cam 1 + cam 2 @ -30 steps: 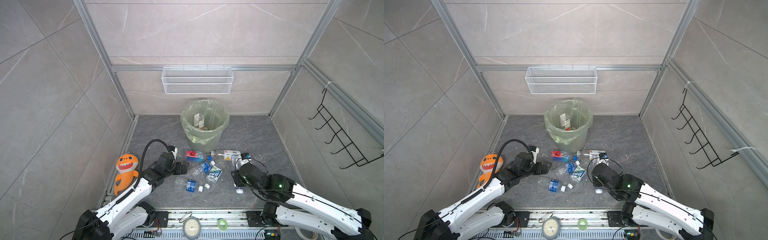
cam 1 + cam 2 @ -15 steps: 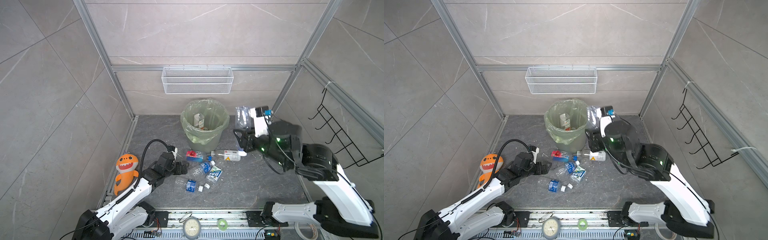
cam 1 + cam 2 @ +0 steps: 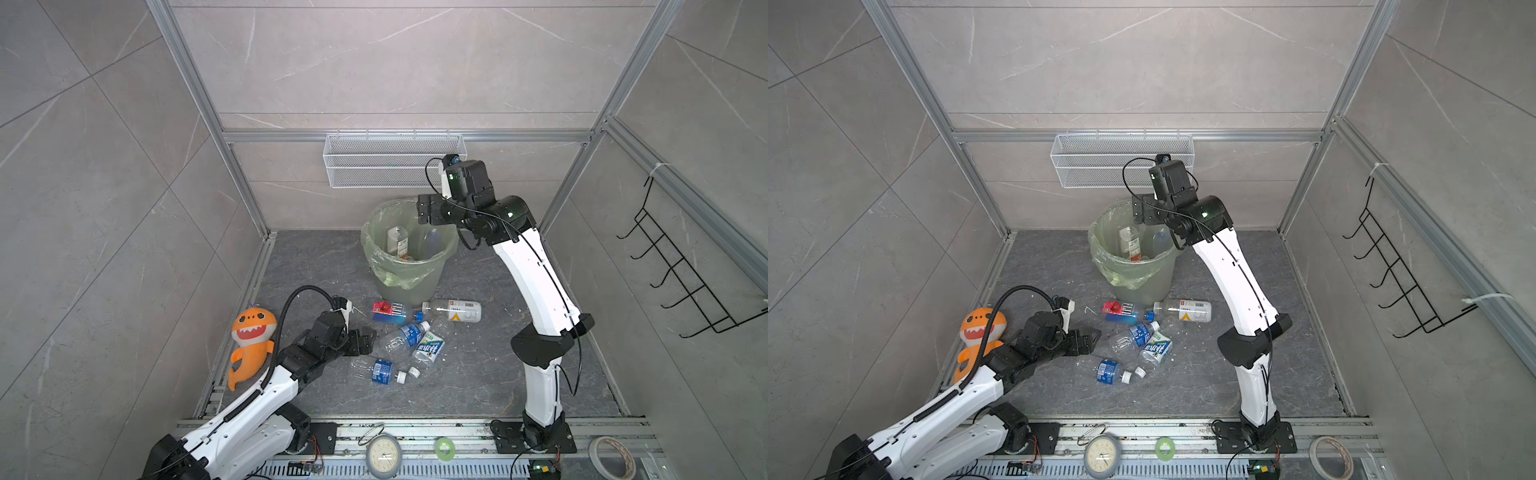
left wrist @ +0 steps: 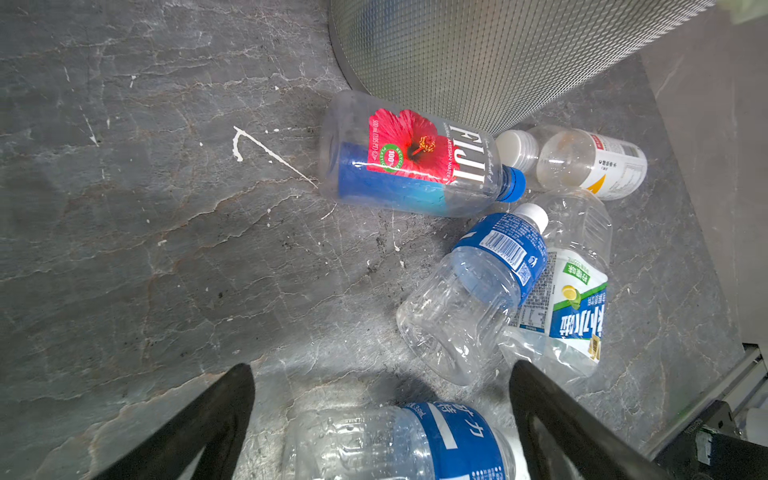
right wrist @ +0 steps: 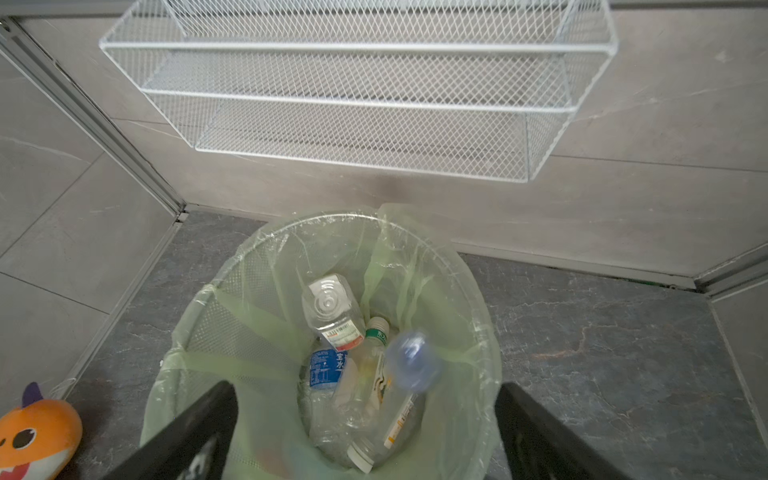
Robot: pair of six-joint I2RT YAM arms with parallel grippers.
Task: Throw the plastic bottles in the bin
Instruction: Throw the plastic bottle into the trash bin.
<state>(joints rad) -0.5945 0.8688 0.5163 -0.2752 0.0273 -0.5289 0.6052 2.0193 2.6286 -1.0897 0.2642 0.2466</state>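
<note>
Right end effector gapes up high; left end effector gapes low.

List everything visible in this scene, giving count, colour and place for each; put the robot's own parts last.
bin: one, grey-green with pale green bag, back of the floor
plastic bottles on the floor: five, clear with blue, red, white or green labels, lying before the bin
plastic bottles in the bin: several, clear, one blurred; exact count unclear
plush shark: one, orange, beside the left arm
wire basket: one, white, back wall
hook rack: one, black, right-hand wall
green tape roll: one, front rail
whitish tape roll: one, front rail
clock: one, white face, front rail
left gripper: open, low over the floor bottles
right gripper: open, above the bin
</note>
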